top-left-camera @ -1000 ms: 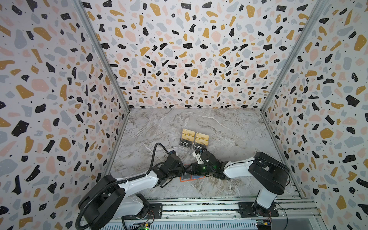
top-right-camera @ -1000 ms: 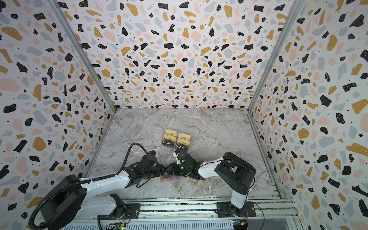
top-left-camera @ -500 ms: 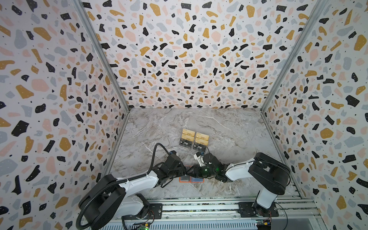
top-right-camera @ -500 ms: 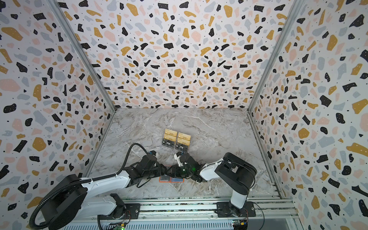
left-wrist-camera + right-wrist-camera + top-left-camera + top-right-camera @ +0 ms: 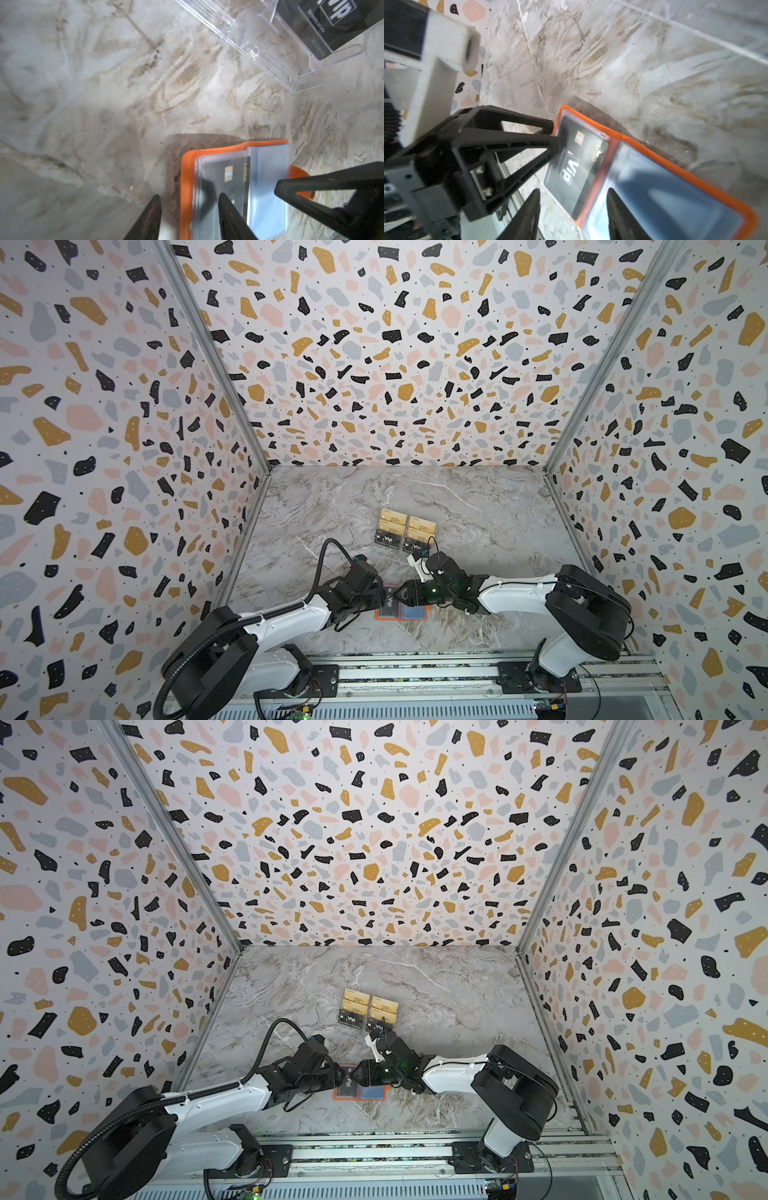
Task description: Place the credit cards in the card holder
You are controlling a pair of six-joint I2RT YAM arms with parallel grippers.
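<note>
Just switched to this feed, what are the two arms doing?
Both arms meet over the open orange card holder near the table's front. A black Vip card lies in its sleeve on the left arm's side. The left gripper, jaws apart, straddles the holder's edge with one finger on that sleeve. The right gripper, jaws apart, hovers over the card, gripping nothing. More cards wait in the clear stand behind.

We take this for a robotics lab test cell; terrazzo-print panels [image 5: 374, 344] close it in at nine, twelve and three o'clock, joined by bare aluminium posts [image 5: 216, 358]; a marble-print counter [image 5: 478, 506] lies within; at six o'clock a metal rail [image 5: 415, 674] carries two bolted arm bases [image 5: 536, 682] and exposed circuit boards [image 5: 302, 713].
</note>
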